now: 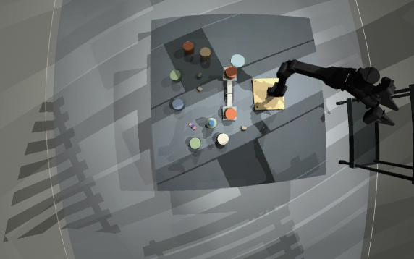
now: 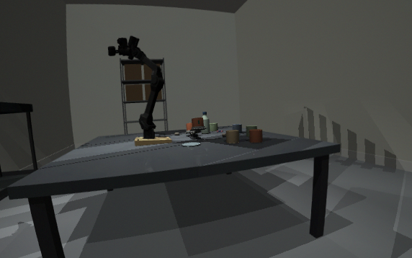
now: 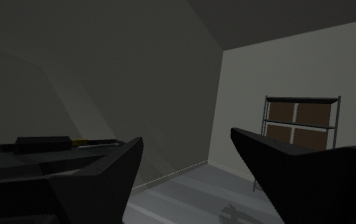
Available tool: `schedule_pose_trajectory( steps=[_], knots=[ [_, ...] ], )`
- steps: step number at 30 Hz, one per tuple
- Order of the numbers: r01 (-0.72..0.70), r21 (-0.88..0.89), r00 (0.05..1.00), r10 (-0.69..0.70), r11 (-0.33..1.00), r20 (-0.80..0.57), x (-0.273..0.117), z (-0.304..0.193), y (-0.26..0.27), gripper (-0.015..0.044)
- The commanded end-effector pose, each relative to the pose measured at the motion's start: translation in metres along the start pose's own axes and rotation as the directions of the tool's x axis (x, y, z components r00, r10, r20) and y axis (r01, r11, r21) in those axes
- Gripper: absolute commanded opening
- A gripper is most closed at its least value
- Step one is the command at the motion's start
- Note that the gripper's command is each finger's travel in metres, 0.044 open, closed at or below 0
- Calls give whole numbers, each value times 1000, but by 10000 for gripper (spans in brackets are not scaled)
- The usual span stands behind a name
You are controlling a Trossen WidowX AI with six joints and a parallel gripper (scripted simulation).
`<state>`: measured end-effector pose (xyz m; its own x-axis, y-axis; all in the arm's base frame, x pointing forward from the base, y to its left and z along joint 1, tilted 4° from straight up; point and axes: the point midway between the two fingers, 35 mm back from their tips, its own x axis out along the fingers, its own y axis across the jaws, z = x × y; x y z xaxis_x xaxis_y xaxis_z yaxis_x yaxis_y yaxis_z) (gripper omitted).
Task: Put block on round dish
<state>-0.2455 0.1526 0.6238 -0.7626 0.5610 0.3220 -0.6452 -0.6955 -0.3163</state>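
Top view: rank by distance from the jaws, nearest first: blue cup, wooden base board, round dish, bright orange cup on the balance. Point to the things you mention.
1. Wooden base board [image 1: 262,103] [image 2: 153,142], under the arm
2. Too close to call: round dish [image 1: 237,61] [image 2: 191,144], beside the balance; bright orange cup [image 1: 231,113] [image 2: 189,126], on its end
3. Blue cup [image 1: 177,104] [image 2: 237,128], beyond the balance

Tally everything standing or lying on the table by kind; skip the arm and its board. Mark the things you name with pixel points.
Balance [image 1: 229,99] [image 2: 194,133]: 1
Cups on the balance [image 1: 231,72] [image 1: 231,113] [image 2: 197,122] [image 2: 189,126]: 2
Loose cylinders [image 1: 188,47] [image 1: 205,53] [image 1: 175,75] [image 1: 177,104] [image 1: 195,143] [image 1: 223,139] [image 2: 256,135] [image 2: 233,136] [image 2: 251,127] [image 2: 237,127] [image 2: 214,126]: 6
Round dish [image 1: 237,61] [image 2: 191,144]: 1
Bottle [image 1: 211,123] [image 2: 205,124]: 1
Small dull blocks [image 1: 199,75] [image 1: 200,89] [image 1: 243,128] [image 2: 176,133]: 3
Pink-and-blue piece [image 1: 192,126] [image 2: 220,131]: 1
Total in sight: 15
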Motion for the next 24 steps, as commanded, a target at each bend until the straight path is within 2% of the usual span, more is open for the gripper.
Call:
schedule_pose_trajectory(
  steps=[1,2,12,24],
  knots=[
    [3,-1,1000,-3,1000,-3,0,-1,-1,426],
    [14,-3,1000,-14,1000,-13,-1,-4,-4,440],
    [219,-53,954,-225,974,-200,-23,-61,-68,440],
    [469,-126,786,-478,874,-392,-82,-120,-137,440]
  ],
)
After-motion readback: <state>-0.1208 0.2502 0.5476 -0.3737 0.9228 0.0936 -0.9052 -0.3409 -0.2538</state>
